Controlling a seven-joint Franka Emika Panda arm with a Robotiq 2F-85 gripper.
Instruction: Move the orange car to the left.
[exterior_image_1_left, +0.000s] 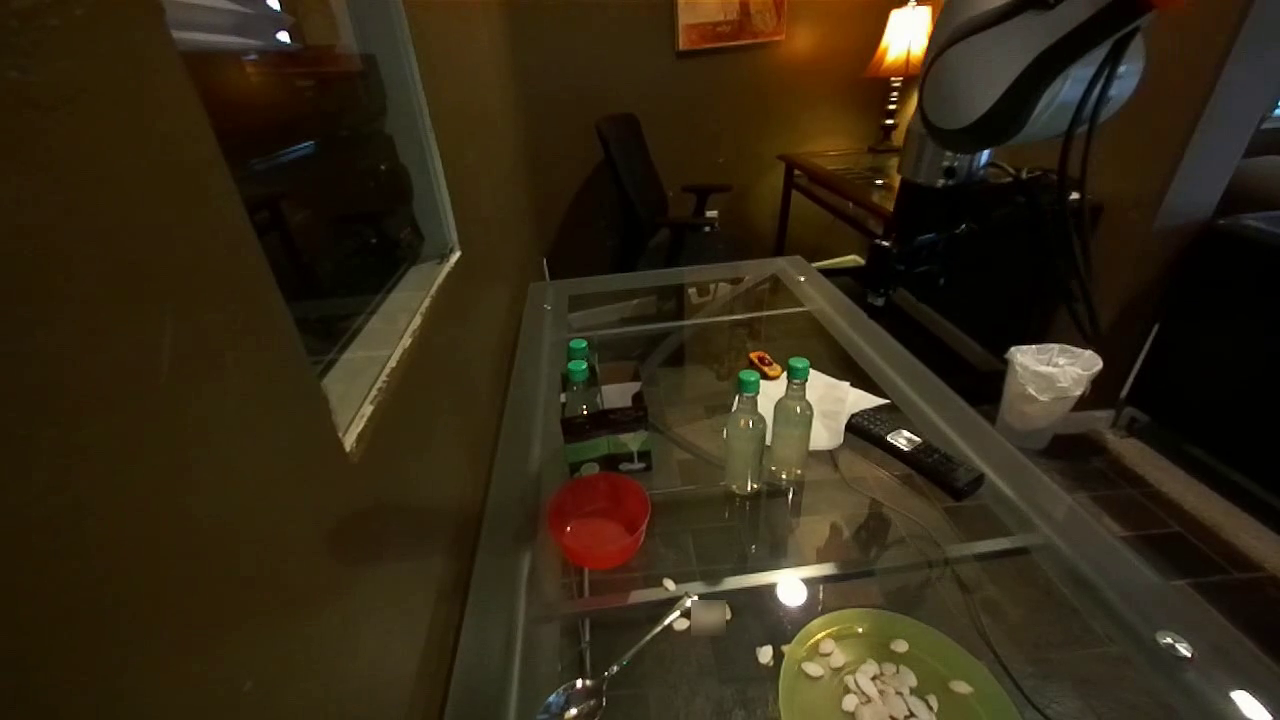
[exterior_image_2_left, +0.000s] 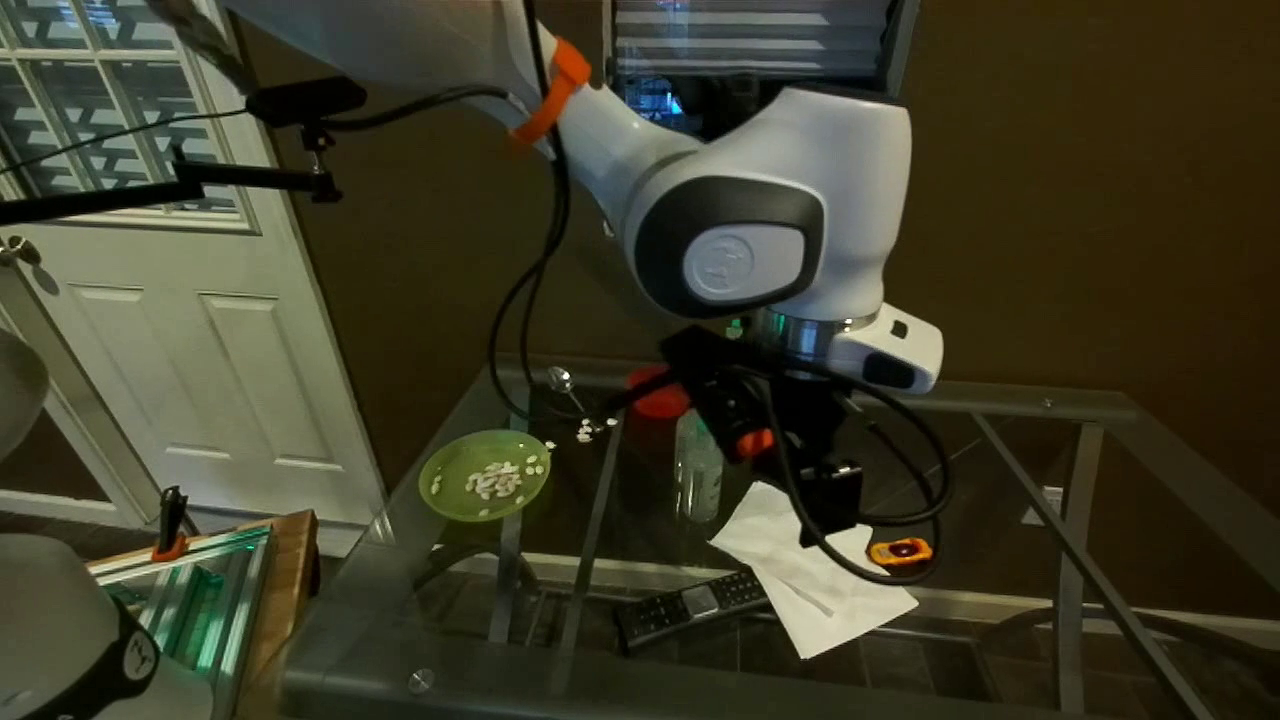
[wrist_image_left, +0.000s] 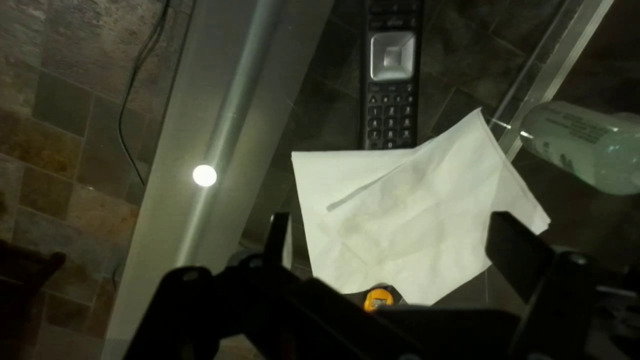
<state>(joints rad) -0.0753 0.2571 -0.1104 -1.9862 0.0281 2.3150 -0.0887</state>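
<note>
The orange car (exterior_image_1_left: 765, 364) lies on the glass table, just past one edge of a white paper sheet (exterior_image_1_left: 827, 410). It also shows in an exterior view (exterior_image_2_left: 901, 551), to the right of the paper. In the wrist view, only one rounded yellow-orange end of the car (wrist_image_left: 378, 299) shows; the rest is hidden behind the gripper's dark body. My gripper (wrist_image_left: 390, 225) is open, with its two fingers wide apart and nothing between them. The gripper (exterior_image_2_left: 830, 515) is above the paper side of the car, apart from it.
Two green-capped bottles (exterior_image_1_left: 768, 435) stand beside the paper. A black remote (exterior_image_1_left: 915, 450) lies near the table rim (exterior_image_2_left: 600, 690). A red bowl (exterior_image_1_left: 600, 520), a bottle carton (exterior_image_1_left: 607, 440), a spoon (exterior_image_1_left: 640, 640) and a green plate (exterior_image_2_left: 450, 505) with white pieces are also on the table.
</note>
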